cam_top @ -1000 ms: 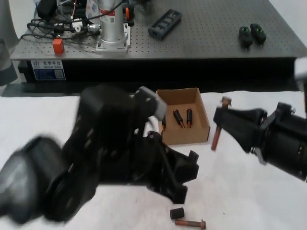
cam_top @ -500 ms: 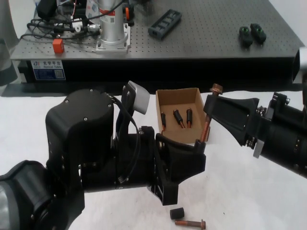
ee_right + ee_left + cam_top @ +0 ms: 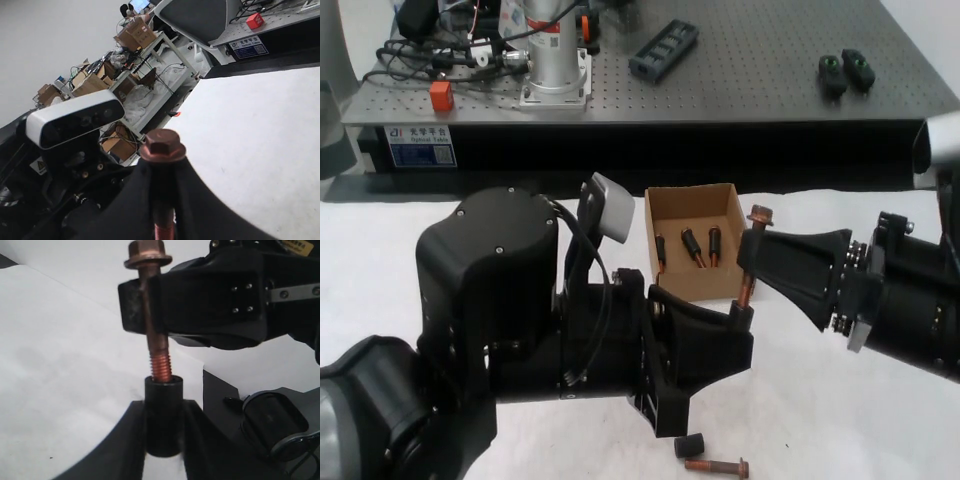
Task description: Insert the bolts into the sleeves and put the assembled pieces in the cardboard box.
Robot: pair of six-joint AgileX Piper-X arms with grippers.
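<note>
Mating pair four: loose sleeve [image 3: 690, 445] and loose bolt [image 3: 717, 466] lie at bottom centre, undone. Mid-frame, left gripper [image 3: 163, 440] clamps a sleeve [image 3: 163, 395], right gripper [image 3: 752, 256] pinches a bolt [image 3: 152, 347], tip at its mouth. Beyond, cardboard box [image 3: 705, 283] holds three assemblies [image 3: 692, 246].

Bright, even light; soft shadows (white cloth [image 3: 840, 430] nearly glaring).

The threaded tip of the bolt [image 3: 149, 315] was at the mouth of the sleeve [image 3: 163, 405]. In the high view the sleeve was concealed behind the jaws of the left gripper [image 3: 740, 315], and the cardboard box [image 3: 690, 205] front wall was partly covered
</note>
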